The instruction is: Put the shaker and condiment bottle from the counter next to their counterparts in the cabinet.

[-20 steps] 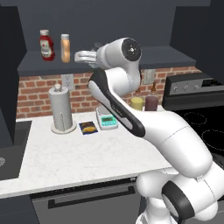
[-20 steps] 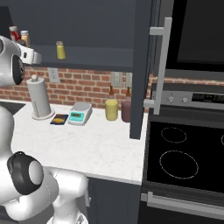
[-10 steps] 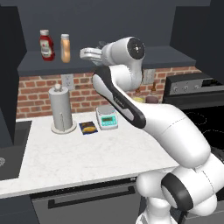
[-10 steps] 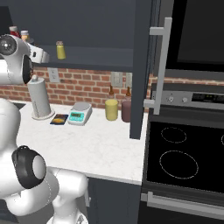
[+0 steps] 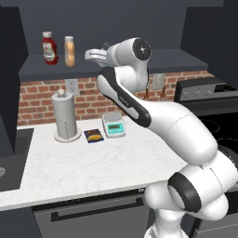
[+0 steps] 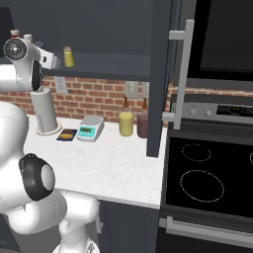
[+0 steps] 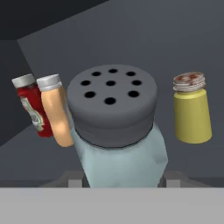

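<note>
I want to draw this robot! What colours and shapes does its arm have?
The arm is glossy white and chunky, made of rounded segments. Dark grey round caps and black bands mark its joints. At the tip, the gripper is light grey.

red brick backsplash, white counter, black stove

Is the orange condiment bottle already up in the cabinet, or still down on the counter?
In the cabinet: the condiment bottle stands upright on the shelf beside the ketchup bottle.
</note>
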